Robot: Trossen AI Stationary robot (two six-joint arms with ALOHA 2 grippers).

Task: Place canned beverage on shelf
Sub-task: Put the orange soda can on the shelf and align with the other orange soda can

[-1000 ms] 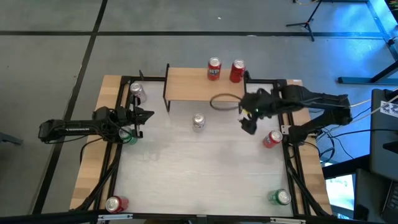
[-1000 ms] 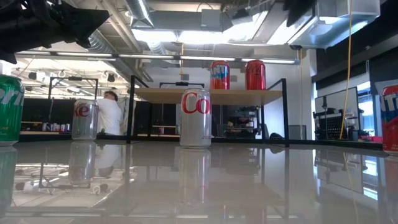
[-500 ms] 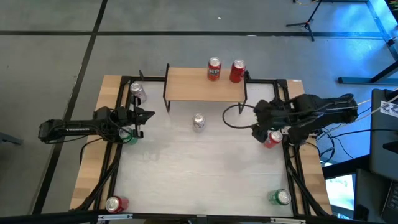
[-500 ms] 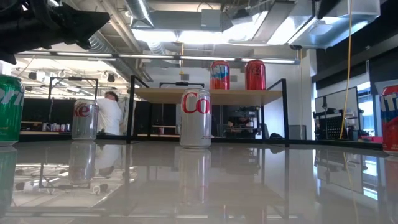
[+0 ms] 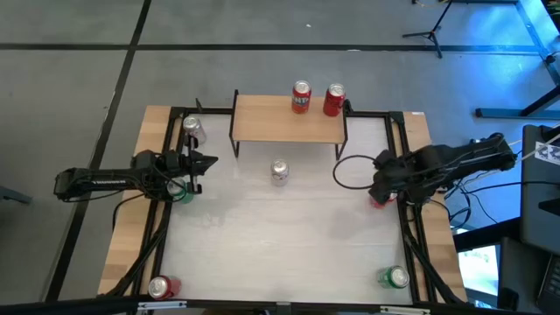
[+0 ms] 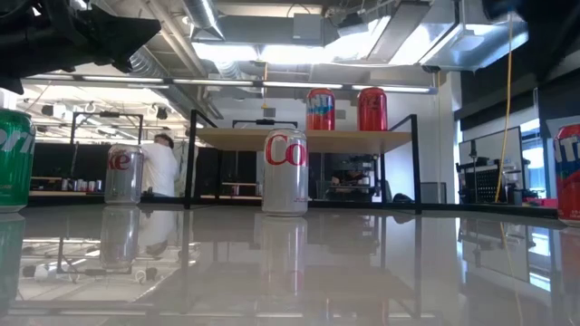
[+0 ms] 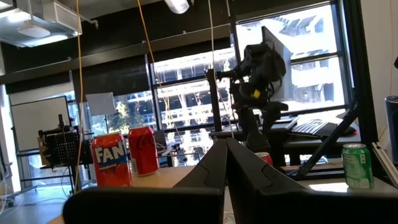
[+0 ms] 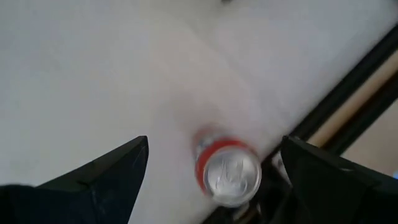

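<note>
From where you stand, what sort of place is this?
Probably a robotics lab or workshop. Exposed ceiling ducts hang over the work table, camera stands sit on a bare concrete floor, and soda cans are set out around a small shelf.

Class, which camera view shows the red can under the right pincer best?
The right wrist view: the red can sits unobstructed between the open right pincer fingers. The high view mostly hides it under the arm, the low view clips it at the edge, the left wrist glimpses its top.
</note>
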